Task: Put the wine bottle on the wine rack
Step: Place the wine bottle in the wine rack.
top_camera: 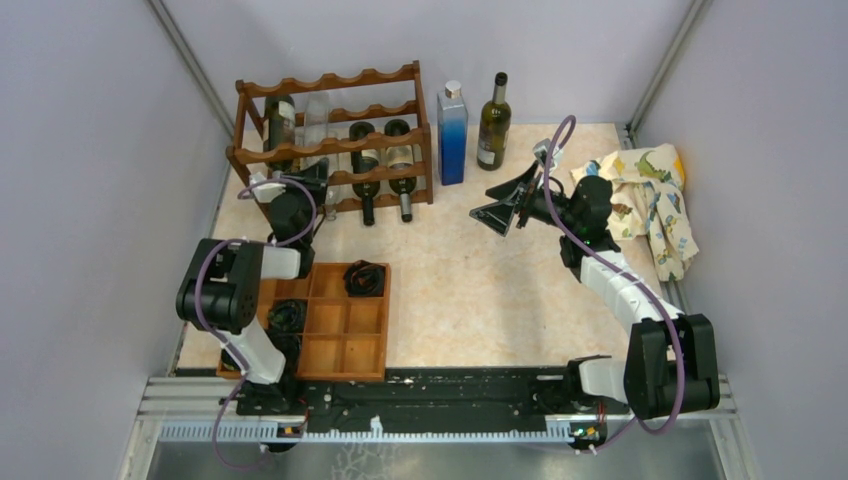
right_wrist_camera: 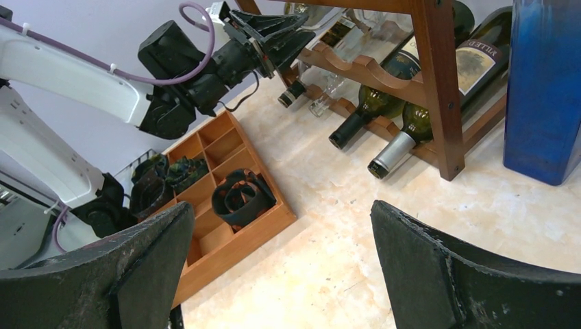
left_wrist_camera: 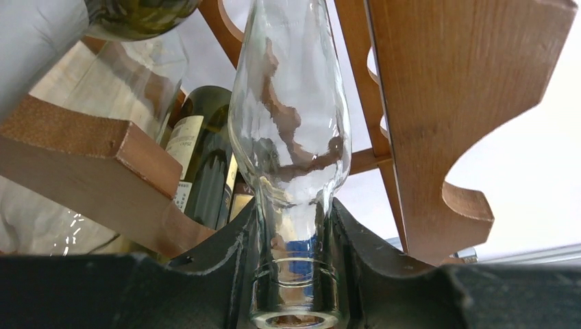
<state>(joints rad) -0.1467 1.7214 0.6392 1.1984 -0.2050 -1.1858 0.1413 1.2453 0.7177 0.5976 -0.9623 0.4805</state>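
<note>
Left pincer [left_wrist_camera: 294, 274] is being pinched on the neck of the wine bottle [left_wrist_camera: 288, 137], whose clear body is already being cradled in the wine rack [left_wrist_camera: 438, 103] at 11 o'clock. Only the release seems left. Right pincer [top_camera: 497, 213] is being held spread at 2 o'clock.

Bright, even light; faint shadows; soft focus up close.
</note>
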